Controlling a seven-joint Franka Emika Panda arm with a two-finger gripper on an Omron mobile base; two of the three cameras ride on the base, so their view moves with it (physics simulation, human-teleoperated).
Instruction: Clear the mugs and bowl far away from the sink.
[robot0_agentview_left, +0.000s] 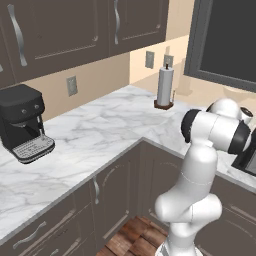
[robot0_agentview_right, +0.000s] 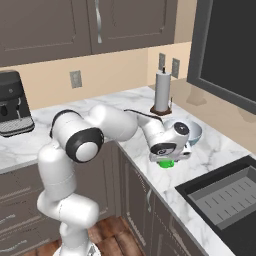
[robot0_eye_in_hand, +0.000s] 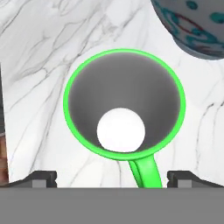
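directly below the gripper (robot0_eye_in_hand: 112, 179) sits the green mug (robot0_eye_in_hand: 124, 101) on the marble counter (robot0_eye_in_hand: 39, 65), mouth up, handle toward the fingertips, near the bowl (robot0_agentview_right: 196, 131). jaws wide apart, empty, one tip either side. sink (robot0_agentview_right: 225, 200) lies right.

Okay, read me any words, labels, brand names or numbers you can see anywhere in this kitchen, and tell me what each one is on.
None can be read.
Bowl: teal and red marks, a pattern, not letters.
Coffee machine: no legible brand or label.
Green mug: plain, no print.
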